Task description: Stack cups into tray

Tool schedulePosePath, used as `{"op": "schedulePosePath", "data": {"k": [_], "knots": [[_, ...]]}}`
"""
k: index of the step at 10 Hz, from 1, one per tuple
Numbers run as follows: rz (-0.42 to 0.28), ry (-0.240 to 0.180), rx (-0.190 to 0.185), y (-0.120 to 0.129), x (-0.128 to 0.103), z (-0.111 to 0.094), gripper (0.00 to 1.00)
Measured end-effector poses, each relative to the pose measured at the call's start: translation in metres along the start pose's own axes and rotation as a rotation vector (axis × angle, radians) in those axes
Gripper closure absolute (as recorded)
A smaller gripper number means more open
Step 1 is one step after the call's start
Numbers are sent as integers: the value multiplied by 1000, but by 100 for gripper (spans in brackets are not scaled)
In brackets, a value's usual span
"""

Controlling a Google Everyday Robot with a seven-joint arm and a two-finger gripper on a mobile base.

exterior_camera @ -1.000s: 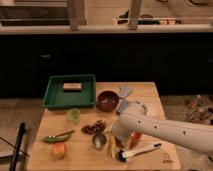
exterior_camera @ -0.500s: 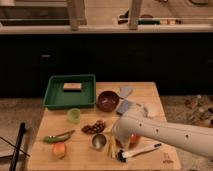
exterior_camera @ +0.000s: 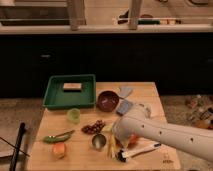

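Arm [exterior_camera: 167, 135] edged right, hiding its gripper [exterior_camera: 118, 141] (grip: cannot tell) beside 1 steel cup [exterior_camera: 98, 141].

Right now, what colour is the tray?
Green tray, best in camera view; gripper beside metal cup.

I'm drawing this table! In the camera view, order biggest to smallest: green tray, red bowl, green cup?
1. green tray
2. red bowl
3. green cup
The gripper is just right of the metal cup.
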Motion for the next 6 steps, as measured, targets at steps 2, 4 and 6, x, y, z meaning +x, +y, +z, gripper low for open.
{"op": "schedulePosePath", "data": {"k": [2,4,6], "knots": [[-73,-16,-7,-16,-10,3,20],[-129,-26,-18,-29,-19,3,20],[-162,-31,-29,-35,-25,1,20]]}}
